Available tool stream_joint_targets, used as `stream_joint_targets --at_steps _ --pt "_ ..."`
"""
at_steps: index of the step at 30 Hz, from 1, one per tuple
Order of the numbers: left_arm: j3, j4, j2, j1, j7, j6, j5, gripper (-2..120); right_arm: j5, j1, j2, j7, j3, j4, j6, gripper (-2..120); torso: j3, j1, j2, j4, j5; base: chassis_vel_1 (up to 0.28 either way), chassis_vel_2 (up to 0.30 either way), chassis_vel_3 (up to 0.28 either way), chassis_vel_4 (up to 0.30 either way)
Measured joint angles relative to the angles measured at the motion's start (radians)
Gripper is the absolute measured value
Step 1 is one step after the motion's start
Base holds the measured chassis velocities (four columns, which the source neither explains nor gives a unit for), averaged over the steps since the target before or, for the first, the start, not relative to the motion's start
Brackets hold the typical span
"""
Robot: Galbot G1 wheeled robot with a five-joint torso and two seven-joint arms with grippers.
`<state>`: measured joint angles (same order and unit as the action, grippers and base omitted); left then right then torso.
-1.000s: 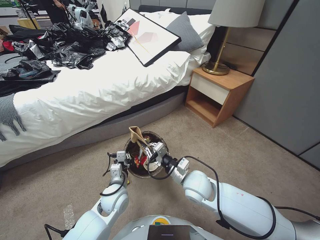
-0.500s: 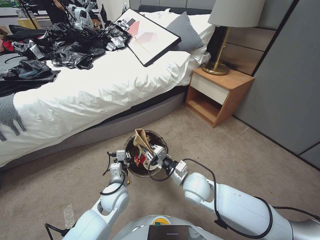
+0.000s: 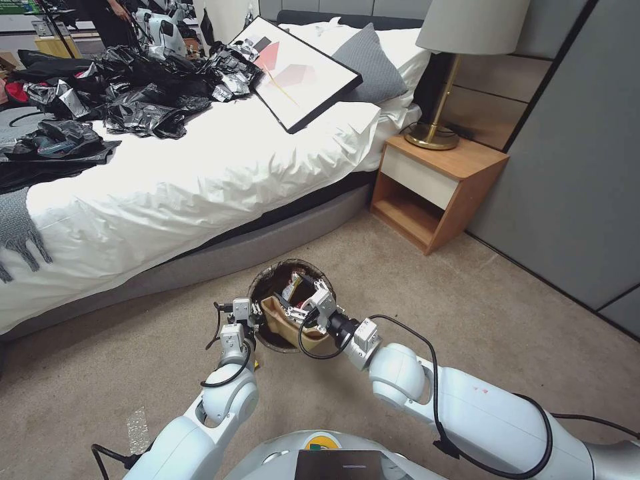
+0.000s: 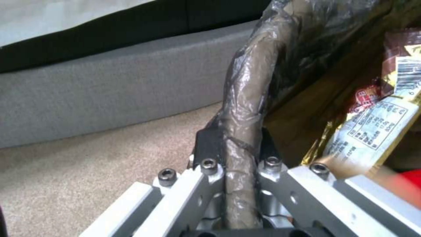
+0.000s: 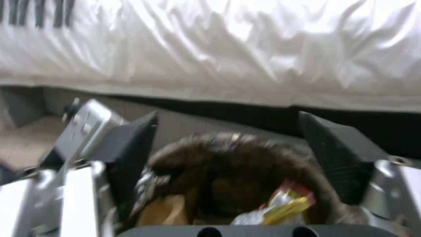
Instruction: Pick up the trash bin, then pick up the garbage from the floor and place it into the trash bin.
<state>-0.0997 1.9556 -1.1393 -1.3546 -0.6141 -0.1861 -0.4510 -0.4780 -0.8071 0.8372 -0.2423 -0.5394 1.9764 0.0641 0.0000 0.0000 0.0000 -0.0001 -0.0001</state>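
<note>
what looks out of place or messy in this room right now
A framed picture lies tilted on the bed instead of hanging, and crumpled black plastic sheets are heaped across the bed's far side.

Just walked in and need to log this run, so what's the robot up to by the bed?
It is tidying litter into the trash bin on the carpet beside the bed. The left gripper is clamped on the bin's bag-wrapped rim. The right gripper hangs over the bin's mouth with its fingers spread apart and nothing between them. A flat brown paper bag lies inside the bin, along with snack wrappers.
</note>
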Motion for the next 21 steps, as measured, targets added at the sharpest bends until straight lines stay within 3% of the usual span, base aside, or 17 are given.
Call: stream_joint_targets --at_steps 2,5,10,14,16,18,19,21 --pt "0.000 -0.003 -0.001 0.004 -0.001 0.000 -0.002 2 0.000 -0.002 -0.004 -0.004 0.007 0.009 -0.005 92 0.000 0.000 0.000 0.0000 0.0000 0.000 0.000 0.000 0.000" --pt "0.000 -0.006 -0.002 0.007 -0.001 0.000 -0.003 2 -0.001 -0.004 -0.008 -0.007 0.017 0.020 -0.007 98 0.000 0.000 0.000 0.0000 0.0000 0.000 0.000 0.000 0.000" --pt "-0.001 -0.010 -0.003 0.011 -0.002 0.000 -0.005 2 0.000 -0.014 -0.006 -0.017 0.044 0.039 -0.006 100 0.000 0.000 0.000 0.0001 0.0000 0.000 0.000 0.000 0.000" --pt "-0.011 -0.012 -0.007 0.007 -0.002 0.003 -0.006 2 -0.004 -0.087 0.016 -0.101 0.223 0.097 -0.014 100 0.000 0.000 0.000 0.0000 0.0001 0.000 0.000 0.000 0.000" --pt "-0.013 -0.012 -0.008 0.005 -0.002 0.003 -0.006 2 -0.004 -0.098 0.018 -0.117 0.248 0.100 -0.018 100 0.000 0.000 0.000 0.0001 0.0002 0.000 0.000 0.000 0.000" --pt "-0.021 -0.011 -0.009 -0.002 -0.003 0.005 -0.006 2 0.002 -0.182 0.037 -0.180 0.417 0.110 -0.048 100 0.000 0.000 0.000 0.0001 0.0001 0.000 0.000 0.000 0.000" --pt "-0.021 -0.011 -0.009 -0.002 -0.003 0.005 -0.006 2 0.002 -0.182 0.037 -0.180 0.417 0.110 -0.048 100 0.000 0.000 0.000 0.0001 0.0001 0.000 0.000 0.000 0.000" --pt "-0.027 -0.010 -0.010 -0.008 -0.004 0.008 -0.003 2 0.017 -0.246 0.058 -0.210 0.529 0.095 -0.059 100 0.000 0.000 0.000 -0.0002 0.0001 0.000 0.000 0.000 0.000"
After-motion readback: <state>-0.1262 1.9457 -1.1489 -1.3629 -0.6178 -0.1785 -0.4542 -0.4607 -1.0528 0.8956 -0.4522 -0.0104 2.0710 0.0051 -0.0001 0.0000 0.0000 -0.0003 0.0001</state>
